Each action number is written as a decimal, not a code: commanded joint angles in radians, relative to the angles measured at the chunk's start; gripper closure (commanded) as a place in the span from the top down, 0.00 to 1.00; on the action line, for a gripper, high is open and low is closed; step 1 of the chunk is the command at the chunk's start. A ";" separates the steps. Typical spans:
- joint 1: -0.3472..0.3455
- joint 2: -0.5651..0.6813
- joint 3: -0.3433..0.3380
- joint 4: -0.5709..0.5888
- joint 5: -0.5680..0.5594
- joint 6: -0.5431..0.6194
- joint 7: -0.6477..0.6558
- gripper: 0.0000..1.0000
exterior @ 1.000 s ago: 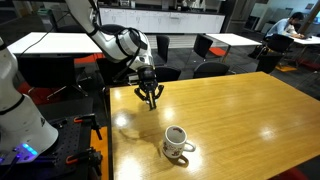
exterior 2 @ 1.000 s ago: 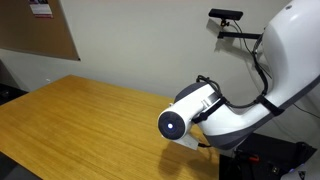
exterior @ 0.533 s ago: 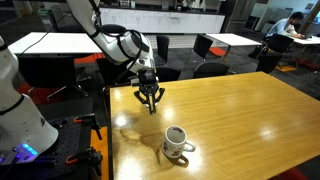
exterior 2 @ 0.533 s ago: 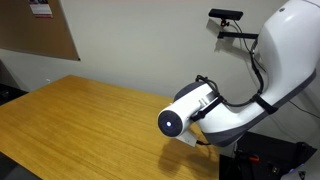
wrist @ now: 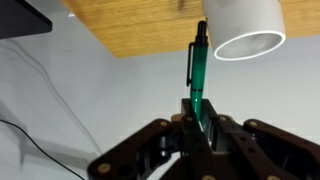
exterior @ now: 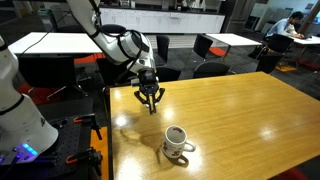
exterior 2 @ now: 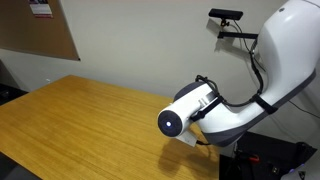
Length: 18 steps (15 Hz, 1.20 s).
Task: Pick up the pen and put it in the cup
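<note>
My gripper (exterior: pixel 150 98) hangs above the near-left part of the wooden table (exterior: pixel 240 110), some way behind the white cup (exterior: pixel 177 142). In the wrist view the gripper (wrist: pixel 199 125) is shut on the dark green pen (wrist: pixel 198 72), which sticks out straight from between the fingers. The cup (wrist: pixel 242 24) shows at the top of that view, its rim just right of the pen's tip. In an exterior view the arm's body (exterior 2: pixel 200 110) fills the right part of the frame and hides gripper, pen and cup.
The table's left edge (exterior: pixel 108 130) lies close to the gripper, with the robot base (exterior: pixel 20 110) and cables beside it. Other tables and chairs (exterior: pixel 205 45) stand behind. A corkboard (exterior 2: pixel 35 30) hangs on the wall.
The gripper with the pen has shifted a little toward the table's front edge since a second ago; it has held still over the last half second.
</note>
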 commanded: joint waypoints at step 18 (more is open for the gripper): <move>-0.090 -0.015 -0.011 -0.007 -0.315 -0.002 -0.087 0.03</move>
